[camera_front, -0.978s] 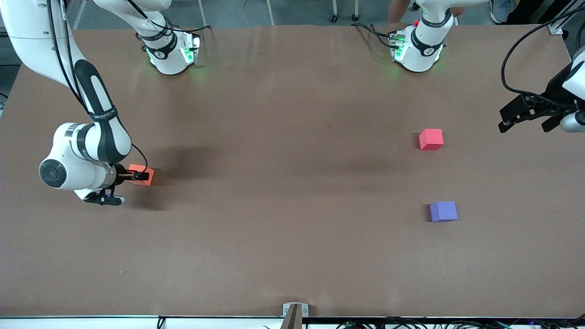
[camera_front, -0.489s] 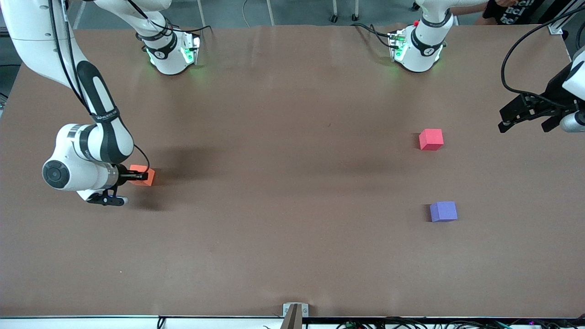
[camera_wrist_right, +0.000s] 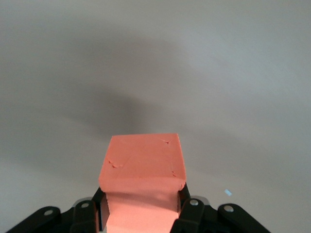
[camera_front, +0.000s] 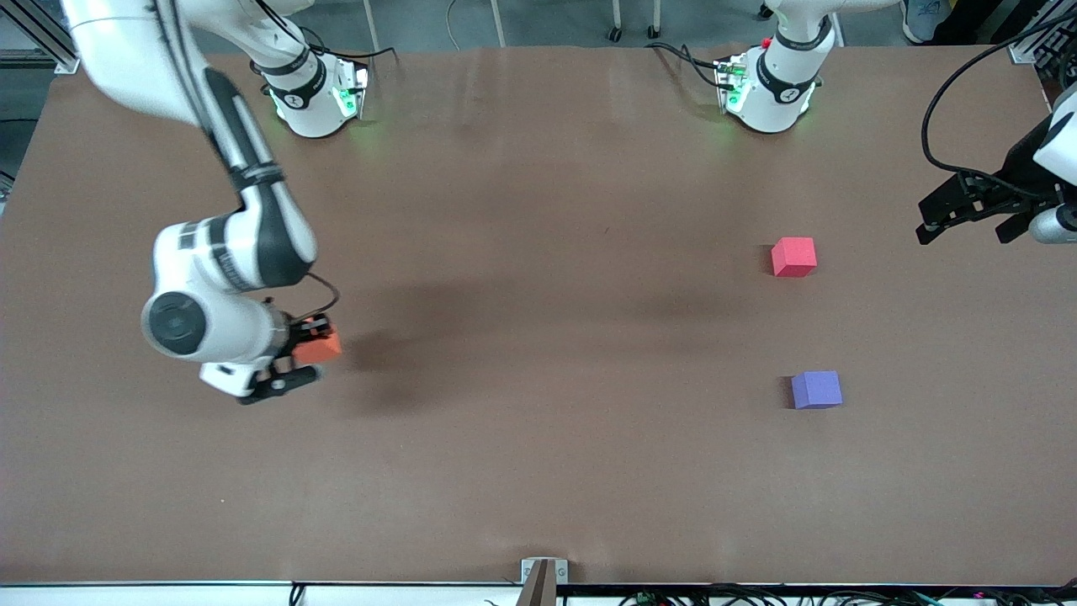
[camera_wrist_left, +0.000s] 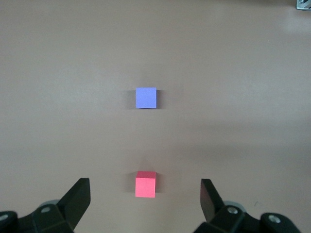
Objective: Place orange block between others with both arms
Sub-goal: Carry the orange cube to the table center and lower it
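The right hand (camera_front: pixel 305 349), now clamped on the orange block (camera_front: pixel 317 346), lifts it off the bench (camera_front: pixel 538 471) and carries it a little toward the left arm's end, its shadow spreading beneath.

Matt, foam-like orange block (camera_wrist_right: pixel 143 167); smooth matt brown table (camera_front: pixel 538 471).

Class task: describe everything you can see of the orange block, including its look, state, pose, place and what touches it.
The orange block is a small matte cube, foam-like, with small nicks on its upper face. The right gripper is shut on it, its black fingers squeezing two opposite sides so they pinch inward. It hangs above the table at the right arm's end, touching nothing else.
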Controlling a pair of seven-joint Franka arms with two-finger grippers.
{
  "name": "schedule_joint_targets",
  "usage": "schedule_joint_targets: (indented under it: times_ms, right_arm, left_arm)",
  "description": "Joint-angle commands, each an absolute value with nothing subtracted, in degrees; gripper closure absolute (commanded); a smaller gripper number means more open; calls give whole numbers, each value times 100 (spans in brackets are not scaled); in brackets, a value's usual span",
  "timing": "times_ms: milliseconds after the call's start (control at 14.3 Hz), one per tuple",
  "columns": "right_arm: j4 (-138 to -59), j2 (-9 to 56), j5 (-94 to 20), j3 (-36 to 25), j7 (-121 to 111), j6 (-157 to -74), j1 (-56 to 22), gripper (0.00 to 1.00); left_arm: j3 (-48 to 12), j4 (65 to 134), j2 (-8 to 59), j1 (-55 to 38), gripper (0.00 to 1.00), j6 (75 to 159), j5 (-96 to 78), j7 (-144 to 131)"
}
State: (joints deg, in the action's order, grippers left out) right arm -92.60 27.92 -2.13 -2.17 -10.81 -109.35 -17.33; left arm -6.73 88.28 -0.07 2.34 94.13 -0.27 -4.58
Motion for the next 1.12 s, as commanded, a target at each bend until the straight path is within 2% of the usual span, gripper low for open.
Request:
schedule_joint_targets:
  times_ms: [0, 279, 559, 908, 1048]
  right_arm:
    - [-9132, 2821, -202, -290, -1423, -10942, -2529, 65]
    - [-8518, 3496, 227, -299, -1635, -11109, -3672, 65]
    - [-8429, 3866, 702, -299, -1871, -11407, -4366, 64]
    - [-8165, 4324, 957, -308, -2891, -11733, -4693, 62]
    - [-8165, 4473, 1457, -299, -2927, -11751, -4720, 62]
  left_arm:
    - [-694, 8982, -193, 255, 0, 9413, -105, -519]
    - [-694, 8982, -193, 255, 0, 9413, -105, -519]
    - [-694, 8982, -193, 255, 0, 9396, -105, -519]
    - [-694, 8982, -193, 255, 0, 9387, -105, -519]
    - [-694, 8982, -193, 255, 0, 9387, -105, -519]
